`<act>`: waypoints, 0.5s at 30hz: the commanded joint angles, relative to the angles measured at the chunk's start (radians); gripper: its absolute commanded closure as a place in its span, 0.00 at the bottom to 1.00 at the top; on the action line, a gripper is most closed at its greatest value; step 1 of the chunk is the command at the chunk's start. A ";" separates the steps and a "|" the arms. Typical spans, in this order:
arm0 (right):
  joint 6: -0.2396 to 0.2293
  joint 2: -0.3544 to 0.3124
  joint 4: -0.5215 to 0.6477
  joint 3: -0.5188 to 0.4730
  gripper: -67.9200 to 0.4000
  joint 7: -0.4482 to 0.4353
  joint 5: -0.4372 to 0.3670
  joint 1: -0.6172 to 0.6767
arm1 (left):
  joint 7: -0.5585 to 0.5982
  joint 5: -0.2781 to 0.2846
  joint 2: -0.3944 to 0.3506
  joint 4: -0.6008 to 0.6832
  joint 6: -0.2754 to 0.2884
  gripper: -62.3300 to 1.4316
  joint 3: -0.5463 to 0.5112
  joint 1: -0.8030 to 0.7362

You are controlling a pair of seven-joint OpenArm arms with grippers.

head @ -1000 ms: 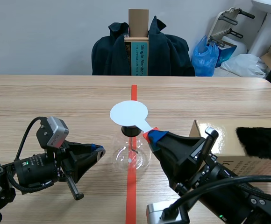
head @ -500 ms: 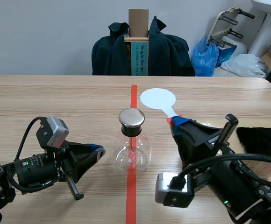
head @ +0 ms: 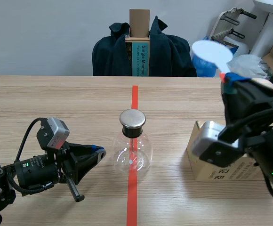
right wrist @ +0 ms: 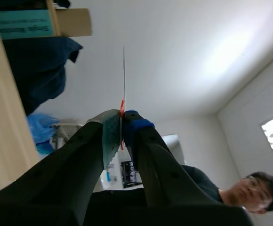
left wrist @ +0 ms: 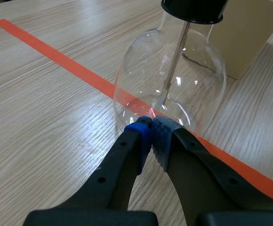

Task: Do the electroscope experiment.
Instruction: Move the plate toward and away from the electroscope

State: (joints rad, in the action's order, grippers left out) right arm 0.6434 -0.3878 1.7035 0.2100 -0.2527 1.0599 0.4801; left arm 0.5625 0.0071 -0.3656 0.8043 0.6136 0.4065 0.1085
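While right jaws clamp disc (head: 212, 51) aloft | left jaws closed beside flask (head: 132, 153)

L gripper (head: 100, 151) low at 8 o'clock, pads together, empty. R gripper (head: 227, 79) raised at 2 o'clock, pinching paddle (head: 212, 51) handle.

Flask (head: 132, 153) mid-table, box (head: 212, 172) nearby rt; gap btwn.
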 commanded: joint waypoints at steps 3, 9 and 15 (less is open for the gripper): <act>0.015 0.000 0.099 -0.068 0.98 -0.010 -0.042 0.044 | 0.016 0.010 0.005 0.012 0.002 0.93 -0.001 0.008; 0.015 0.000 0.195 -0.171 0.98 -0.035 -0.089 0.119 | 0.013 0.010 0.002 0.012 0.002 0.93 -0.001 0.007; 0.023 0.000 0.207 -0.244 0.98 -0.068 -0.110 0.188 | 0.026 0.011 -0.044 0.044 0.002 0.93 -0.003 -0.013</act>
State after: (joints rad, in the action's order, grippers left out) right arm 0.6510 -0.3878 1.9057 -0.0242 -0.3172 0.9592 0.6670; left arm 0.5732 0.0074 -0.3798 0.8093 0.6136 0.4065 0.1062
